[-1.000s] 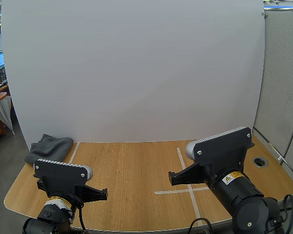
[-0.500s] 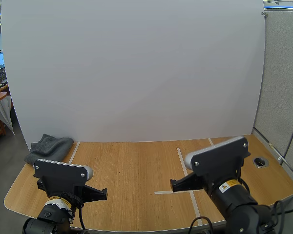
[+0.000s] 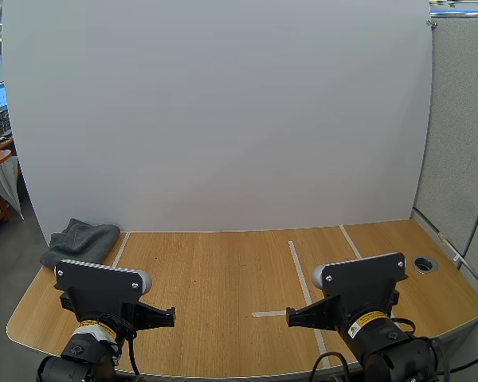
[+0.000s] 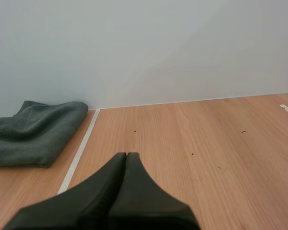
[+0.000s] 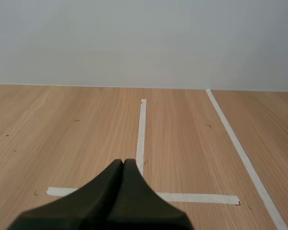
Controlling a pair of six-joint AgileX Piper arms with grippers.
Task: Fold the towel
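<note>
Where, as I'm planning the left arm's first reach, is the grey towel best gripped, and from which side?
Probably its near right corner, approached from the tape line side by the left claw, which must open first. The towel lies bunched at the far left of the table by the white board, blocking its far side; its near edge shows layers to pinch.

Left gripper (image 4: 126, 158) fingers pressed together above wooden table (image 4: 192, 139), grey towel (image 4: 31, 132) folded beside white tape line (image 4: 80, 152)
</note>
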